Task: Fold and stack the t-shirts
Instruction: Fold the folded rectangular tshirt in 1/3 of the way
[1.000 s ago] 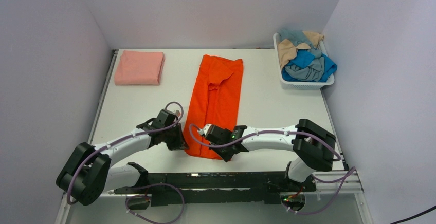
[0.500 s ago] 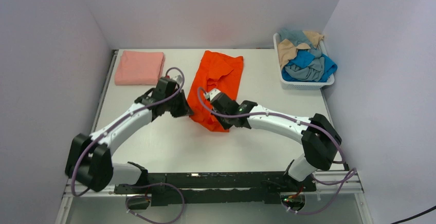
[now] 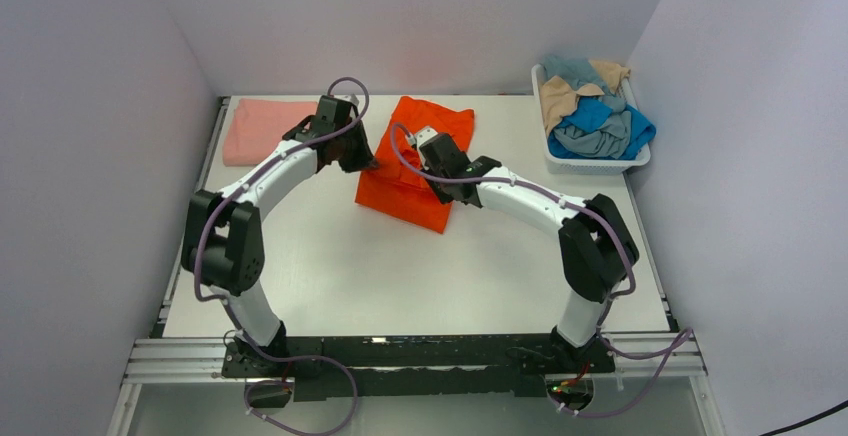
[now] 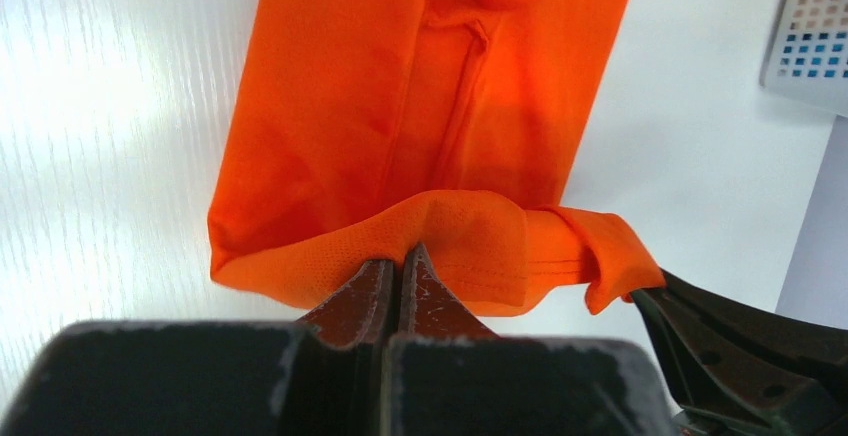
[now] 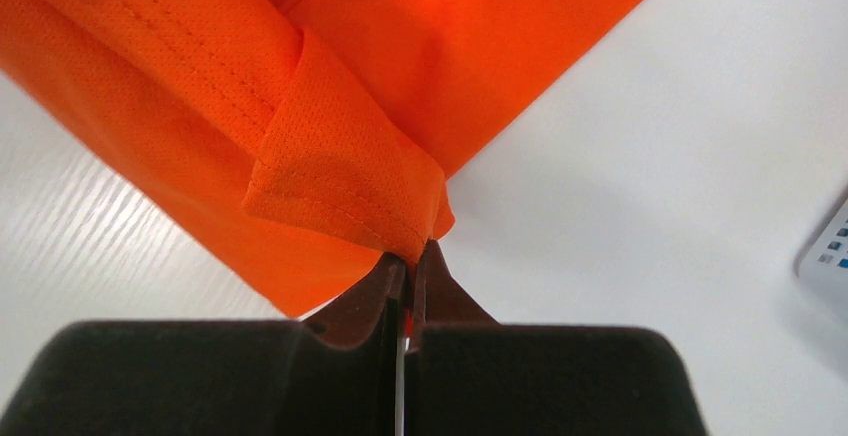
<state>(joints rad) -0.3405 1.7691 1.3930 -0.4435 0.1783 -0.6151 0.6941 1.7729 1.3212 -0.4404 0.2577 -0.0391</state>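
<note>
A bright orange t-shirt [image 3: 415, 171] lies in the middle of the white table, its near half lifted and doubled over toward the far half. My left gripper [image 3: 366, 161] is shut on the shirt's near hem at its left corner [image 4: 405, 246]. My right gripper [image 3: 432, 159] is shut on the right corner of the same hem [image 5: 415, 246]. Both arms reach far over the table. A folded salmon-pink t-shirt [image 3: 255, 126] lies at the far left, partly behind my left arm. More t-shirts, blue, grey-blue and tan, are heaped in the basket [image 3: 592, 164].
The white plastic basket stands at the far right against the wall; its corner [image 4: 810, 46] shows in the left wrist view. Walls close in the table on the left, back and right. A dark rail runs along the near edge [image 3: 400, 351].
Both grippers have carried the orange shirt's near hem from the near edge of the table up and away toward the far end, folding the shirt over itself. The arms have stretched out.
</note>
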